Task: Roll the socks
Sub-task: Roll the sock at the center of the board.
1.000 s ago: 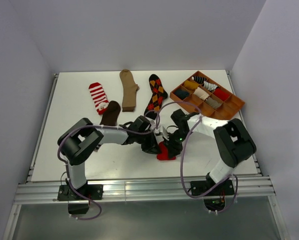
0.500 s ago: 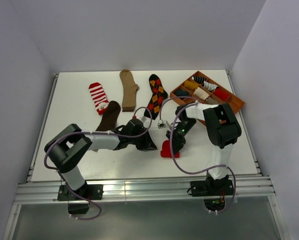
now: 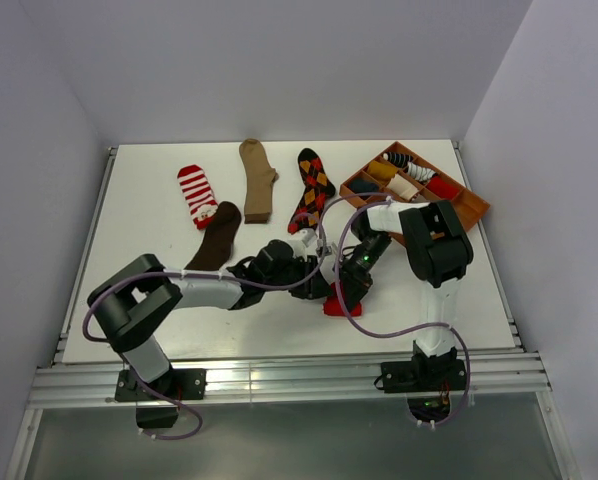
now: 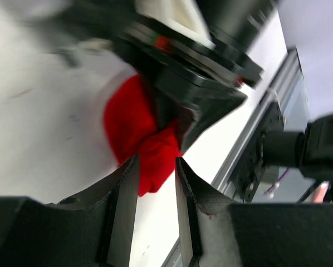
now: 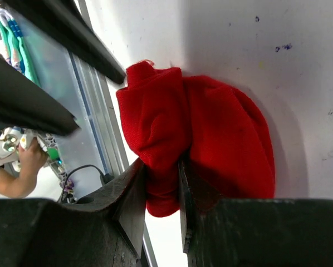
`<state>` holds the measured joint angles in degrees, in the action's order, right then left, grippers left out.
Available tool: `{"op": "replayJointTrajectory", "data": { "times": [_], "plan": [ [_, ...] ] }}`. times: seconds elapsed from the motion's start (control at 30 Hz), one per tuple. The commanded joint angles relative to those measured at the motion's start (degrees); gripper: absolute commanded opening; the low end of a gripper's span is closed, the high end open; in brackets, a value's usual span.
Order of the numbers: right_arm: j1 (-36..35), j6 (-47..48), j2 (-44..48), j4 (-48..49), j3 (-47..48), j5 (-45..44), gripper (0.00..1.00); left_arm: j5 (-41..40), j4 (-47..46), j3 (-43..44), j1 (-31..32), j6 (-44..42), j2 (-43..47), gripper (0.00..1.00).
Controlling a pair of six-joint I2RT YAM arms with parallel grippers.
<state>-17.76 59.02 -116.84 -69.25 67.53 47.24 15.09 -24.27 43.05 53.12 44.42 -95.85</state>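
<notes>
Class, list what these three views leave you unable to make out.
- Left wrist view: the right claw above, which is blurred.
- Top view: the sock, mostly under both claws; what lies in the tray, too small to identify.

Both arms converge on one spot ahead of their bases, wrists nearly nose to nose. Black-and-white jointed left arm [image 3: 207,291]: elbow folded out to its own left, forearm lying low and running across toward centre. Left gripper [image 4: 156,162] has its fingers [image 4: 125,203] parted, with a lobe of the bunched red fabric sock [image 5: 222,144] just beyond their tips and nothing between them. Matching right arm [image 3: 436,250]: upper link stands tall over its base, forearm angled down and inward. Right gripper [image 5: 163,167] has its fingers close together, pinching a fold of that sock.
</notes>
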Motion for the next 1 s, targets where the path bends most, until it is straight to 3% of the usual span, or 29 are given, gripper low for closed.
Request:
{"op": "replayJointTrajectory", "data": {
  "times": [0.0, 0.33, 0.67, 0.87, 0.97],
  "plan": [
    [0.6, 2.5, -1.7, 0.3, 1.2, -3.4, 0.17, 6.2, -7.6, 1.5, 0.9, -5.3, -2.8, 0.37],
    [0.8, 2.9, -2.7, -0.8, 1.7, -2.9, 0.17, 10.8, -13.0, 4.2, 2.2, -5.8, -9.3, 0.41],
    [1.1, 2.3, -3.3, -1.1, 2.3, -2.7, 0.17, 9.7, -7.9, 4.7, 3.0, -7.8, -11.4, 0.43],
    [1.3, 1.4, -3.1, -0.6, 2.2, -2.9, 0.19, 6.9, -2.0, 5.7, 3.7, -7.2, -12.7, 0.37],
    [1.4, 0.5, -2.9, -0.1, 2.3, -3.2, 0.2, 5.2, 3.2, 7.6, 3.8, -6.4, -13.7, 0.26]
  ]
}}
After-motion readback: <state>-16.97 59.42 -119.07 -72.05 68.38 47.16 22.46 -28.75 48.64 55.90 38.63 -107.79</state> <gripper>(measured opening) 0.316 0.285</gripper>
